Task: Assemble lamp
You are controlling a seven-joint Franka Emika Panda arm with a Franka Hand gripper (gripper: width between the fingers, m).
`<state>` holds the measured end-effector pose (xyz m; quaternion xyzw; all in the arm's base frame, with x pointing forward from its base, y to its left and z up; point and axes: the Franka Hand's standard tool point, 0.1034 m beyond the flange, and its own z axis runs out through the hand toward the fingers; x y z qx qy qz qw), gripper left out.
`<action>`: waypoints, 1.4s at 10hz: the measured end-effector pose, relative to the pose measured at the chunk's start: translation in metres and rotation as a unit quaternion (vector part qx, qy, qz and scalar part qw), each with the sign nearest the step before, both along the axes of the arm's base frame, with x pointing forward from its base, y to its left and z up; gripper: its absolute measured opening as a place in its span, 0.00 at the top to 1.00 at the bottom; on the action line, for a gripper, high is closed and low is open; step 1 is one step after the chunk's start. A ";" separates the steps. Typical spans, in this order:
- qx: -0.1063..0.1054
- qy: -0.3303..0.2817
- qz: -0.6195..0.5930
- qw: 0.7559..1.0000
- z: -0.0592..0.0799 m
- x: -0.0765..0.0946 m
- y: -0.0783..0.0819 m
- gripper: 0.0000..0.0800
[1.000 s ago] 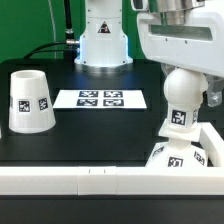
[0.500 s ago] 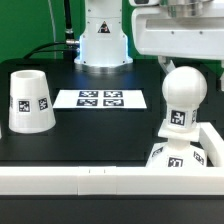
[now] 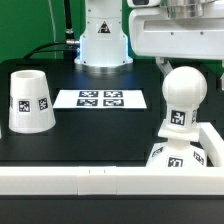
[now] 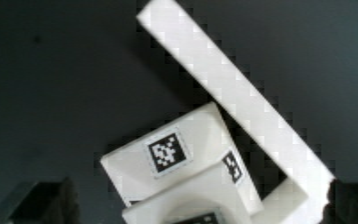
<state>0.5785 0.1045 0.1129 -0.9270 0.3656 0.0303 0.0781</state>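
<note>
The round-headed bulb (image 3: 185, 92) stands upright on the square stepped base (image 3: 178, 158) at the exterior view's right, by the white corner wall. My gripper (image 3: 190, 64) hangs level with the bulb head, open and empty, its dark fingertips (image 3: 164, 63) wide apart and clear of the bulb. The tapered shade (image 3: 30, 102) stands mouth-down on the black table at the exterior view's left. In the wrist view the tagged base (image 4: 172, 150) shows below my gripper (image 4: 202, 215), with a dark finger (image 4: 43, 200) at each bottom corner.
The marker board (image 3: 100, 99) lies flat at the table's middle. A low white wall (image 3: 60, 181) runs along the front and turns up the right side (image 3: 213, 140); it also shows in the wrist view (image 4: 220, 75). The robot's pedestal (image 3: 103, 40) stands behind.
One second ago my gripper was low around the bulb head. It has since moved off the bulb, which stays upright on the base. Only my gripper moved in the last half second.
</note>
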 end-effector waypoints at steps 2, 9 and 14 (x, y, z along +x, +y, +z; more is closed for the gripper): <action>-0.002 -0.015 0.082 0.997 0.005 -0.016 -0.022 0.13; -0.010 -0.034 0.169 0.985 -0.002 -0.035 -0.064 0.13; -0.020 -0.052 0.227 0.972 0.016 -0.079 -0.148 0.13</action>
